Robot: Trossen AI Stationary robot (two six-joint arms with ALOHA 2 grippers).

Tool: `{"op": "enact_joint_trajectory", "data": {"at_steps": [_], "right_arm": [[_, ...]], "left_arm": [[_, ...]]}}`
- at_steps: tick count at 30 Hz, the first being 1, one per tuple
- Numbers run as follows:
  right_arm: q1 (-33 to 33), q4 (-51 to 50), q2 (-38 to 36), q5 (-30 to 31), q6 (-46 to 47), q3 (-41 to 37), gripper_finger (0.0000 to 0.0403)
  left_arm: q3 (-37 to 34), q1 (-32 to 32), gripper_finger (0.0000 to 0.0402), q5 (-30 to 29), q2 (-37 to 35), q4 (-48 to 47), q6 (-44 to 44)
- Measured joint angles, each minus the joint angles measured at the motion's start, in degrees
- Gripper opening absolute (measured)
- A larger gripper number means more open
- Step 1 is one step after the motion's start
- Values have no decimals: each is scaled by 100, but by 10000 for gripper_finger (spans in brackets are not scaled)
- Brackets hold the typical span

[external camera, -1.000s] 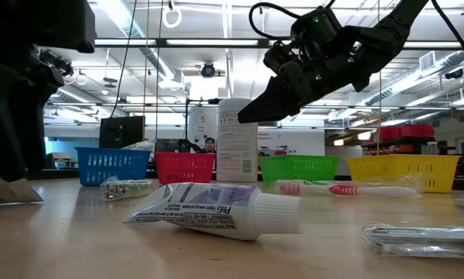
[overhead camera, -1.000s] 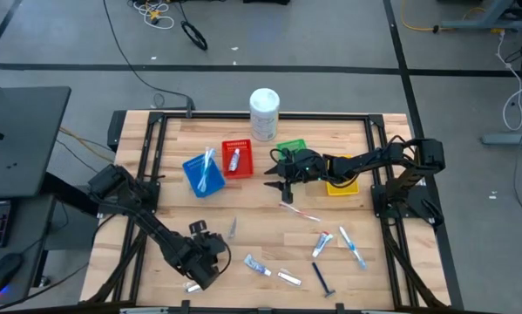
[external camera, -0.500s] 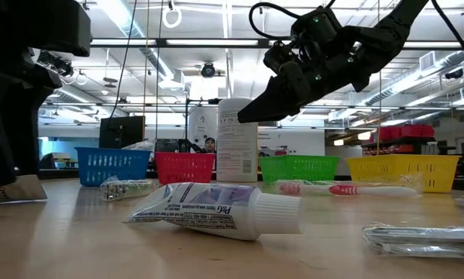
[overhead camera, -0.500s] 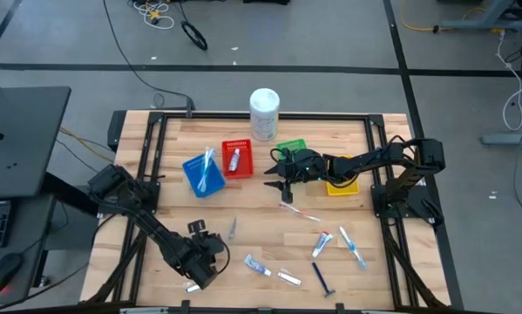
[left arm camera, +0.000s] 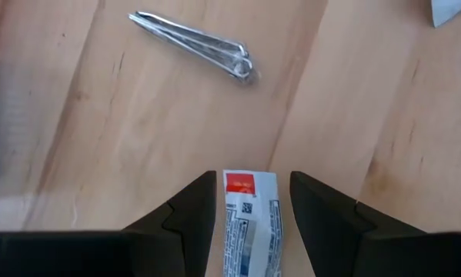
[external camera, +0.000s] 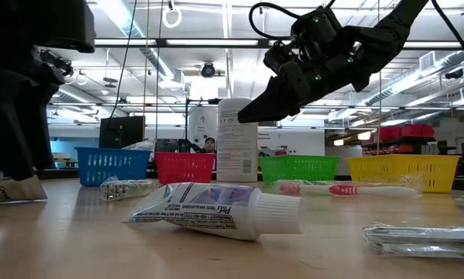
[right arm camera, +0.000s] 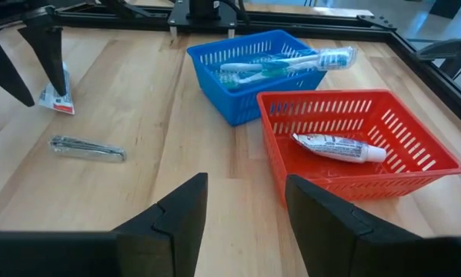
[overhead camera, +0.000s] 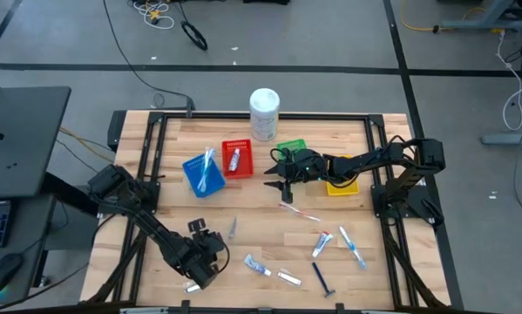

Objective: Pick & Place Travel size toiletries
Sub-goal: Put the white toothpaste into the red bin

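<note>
At the high view's lower left, the left gripper (left arm camera: 253,211) is straddling a flat sachet (left arm camera: 249,223) on the counter (left arm camera: 138,138), fingers open. Light, slippery foil likely; pinching its long edges looks best.

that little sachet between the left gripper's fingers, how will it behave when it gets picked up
The sachet lies flat on the table, so it probably weighs little and may flex. Its printed wrapper looks smooth, perhaps slippery. The open left gripper straddles its narrow width, so a pinch there seems likeliest to hold.
</note>
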Motion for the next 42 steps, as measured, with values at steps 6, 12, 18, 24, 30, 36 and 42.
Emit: {"op": "enact_joint_trajectory", "data": {"at_steps": [6, 12, 18, 24, 30, 36, 42], "right_arm": [[0, 0, 0, -1, 0, 0, 186], [0, 0, 0, -1, 0, 0, 186], [0, 0, 0, -1, 0, 0, 186], [1, 0, 0, -1, 20, 0, 186], [1, 1, 0, -1, 22, 0, 186], [1, -4, 0, -1, 22, 0, 186], [1, 0, 0, -1, 22, 0, 186]], "left_arm": [[0, 1, 173, -24, 0, 0, 2], [0, 87, 173, -109, 0, 2, -14], [0, 287, 173, 11, 0, 121, 272], [0, 295, 173, 142, 0, 204, 251], [0, 286, 173, 210, 128, 182, 190], [51, 284, 173, 432, 437, 222, 237], [26, 282, 168, 426, 344, 70, 213]]}}
